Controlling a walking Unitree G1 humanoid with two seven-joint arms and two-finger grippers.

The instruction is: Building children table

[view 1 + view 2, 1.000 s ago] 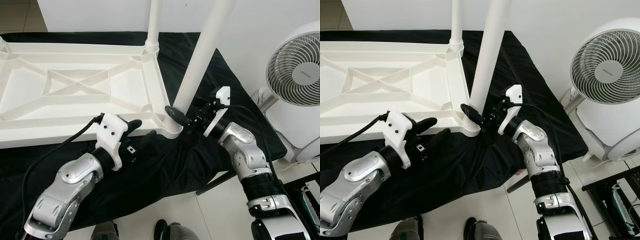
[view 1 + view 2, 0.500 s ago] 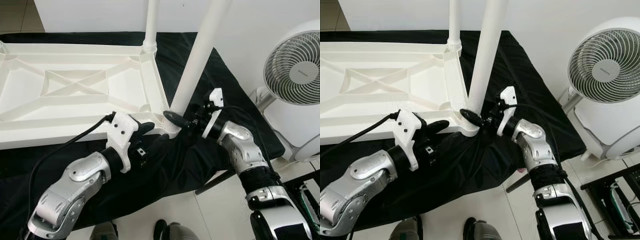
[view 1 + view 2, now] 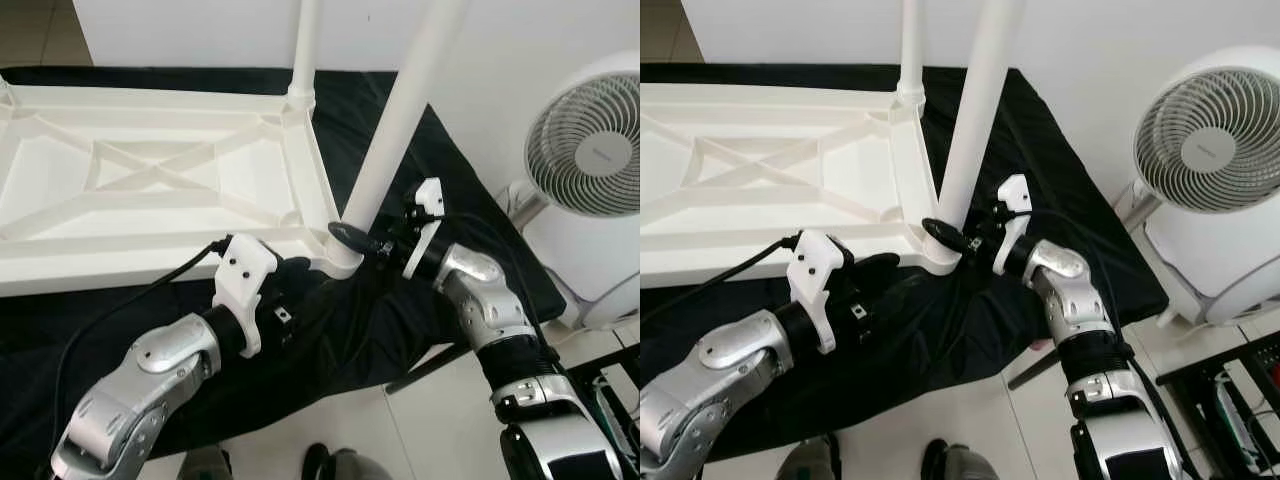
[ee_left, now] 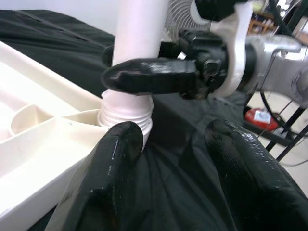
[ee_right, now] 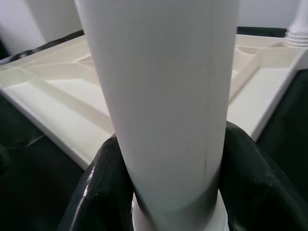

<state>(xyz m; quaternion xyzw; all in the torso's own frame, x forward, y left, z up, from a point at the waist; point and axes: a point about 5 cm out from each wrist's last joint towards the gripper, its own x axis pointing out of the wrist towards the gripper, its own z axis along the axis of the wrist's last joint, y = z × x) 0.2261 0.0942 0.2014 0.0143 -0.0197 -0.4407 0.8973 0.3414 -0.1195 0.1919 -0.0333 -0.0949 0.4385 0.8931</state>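
The upside-down white table lies on the black-draped tabletop, its far legs already standing. The right pincer clamps the near leg just above its corner socket, apparently still seating it. The left pincer hovers open beside that socket; another leg probably remains.

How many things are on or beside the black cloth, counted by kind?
Table top, upside down: 1
Table legs standing in its corners: 3
Black cloth: 1
Fan: 1
Grippers: 2, the right gripper shut on the near leg, the left gripper open beside the corner
Total: 8
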